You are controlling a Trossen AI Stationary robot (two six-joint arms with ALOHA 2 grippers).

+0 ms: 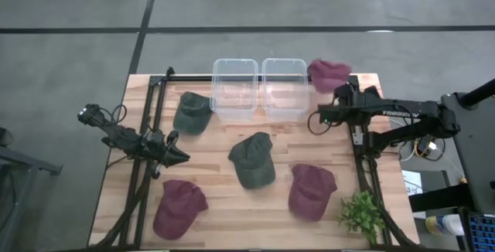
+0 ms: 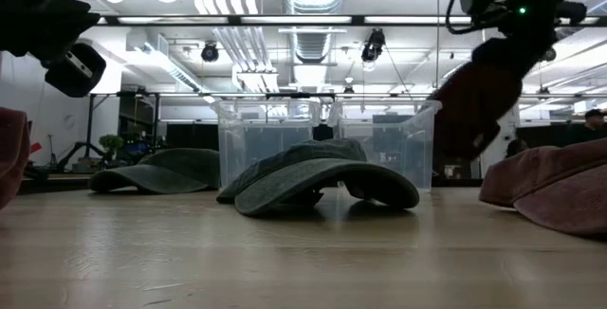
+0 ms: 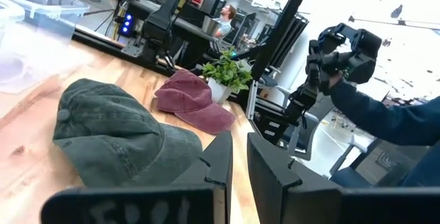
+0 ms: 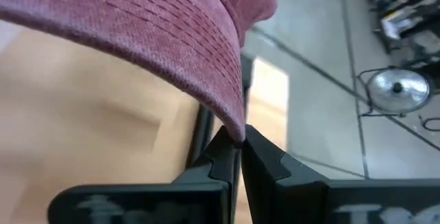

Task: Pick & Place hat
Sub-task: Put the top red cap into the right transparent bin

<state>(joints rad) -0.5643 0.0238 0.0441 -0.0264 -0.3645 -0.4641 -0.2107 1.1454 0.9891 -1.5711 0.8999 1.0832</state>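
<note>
My right gripper [image 1: 338, 90] hovers by the far right corner of the table, beside the right clear bin [image 1: 285, 86], shut on a maroon hat [image 1: 329, 73]. That hat hangs dark below the gripper in the low view [image 2: 474, 110]. Two green hats [image 1: 253, 159] [image 1: 192, 111] and two more maroon hats [image 1: 312, 191] [image 1: 179, 207] lie flat on the wood. My left gripper [image 1: 182, 156] waits above the table's left part, its fingers a narrow gap apart [image 3: 240, 165], pointing at the middle green hat [image 3: 117, 141] and touching nothing. My right gripper pinches the maroon hat by the edge of its brim [image 4: 234, 124] between its two fingertips [image 4: 223, 148]. The stitched brim spreads away beyond the fingers. The hat [image 2: 474, 110] is lifted clear of the table and hangs below the gripper.
Two clear bins [image 1: 234, 86] stand side by side at the far edge. A small potted plant [image 1: 362, 214] stands at the near right corner. Black frame rails [image 1: 147, 113] [image 1: 360, 140] run along both sides. Bare wood lies between the hats.
</note>
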